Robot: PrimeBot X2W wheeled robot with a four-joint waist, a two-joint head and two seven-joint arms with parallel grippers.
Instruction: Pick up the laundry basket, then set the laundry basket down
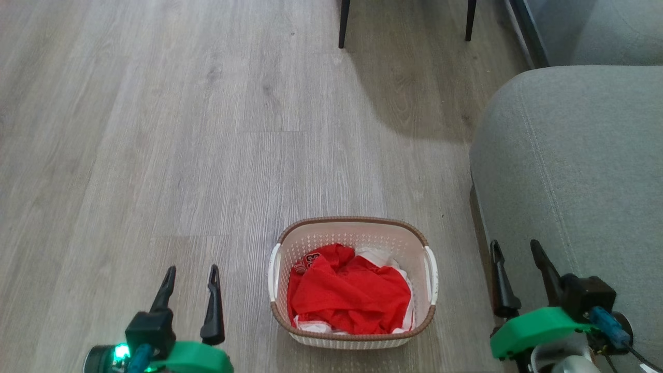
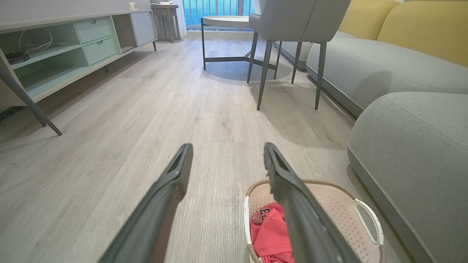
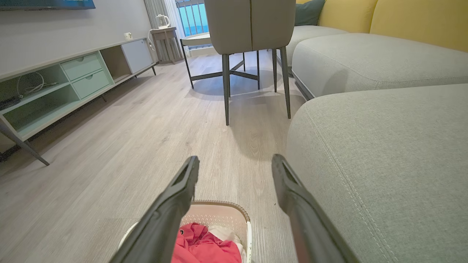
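The laundry basket [image 1: 353,228] rests on the wood floor low in the head view, cream-white and perforated with a brown rim, white side handles and red and white clothes inside. My left gripper [image 1: 191,272] hovers open to its left, apart from it, fingers pointing away from me. To the basket's right, my right gripper [image 1: 516,248] is open above the sofa's edge. The basket [image 2: 340,208] appears in the left wrist view at lower right, behind the left gripper [image 2: 226,149]. In the right wrist view the basket [image 3: 219,215] lies at the bottom, beneath the right gripper [image 3: 236,162].
A grey sofa [image 1: 575,166] bulks close on the basket's right. Chair legs [image 1: 343,26] stand farther ahead, with a round table [image 2: 226,22] beyond them. A long low mint-green cabinet [image 2: 73,47] runs along the left wall. Bare floor [image 1: 155,129] stretches ahead and to the left.
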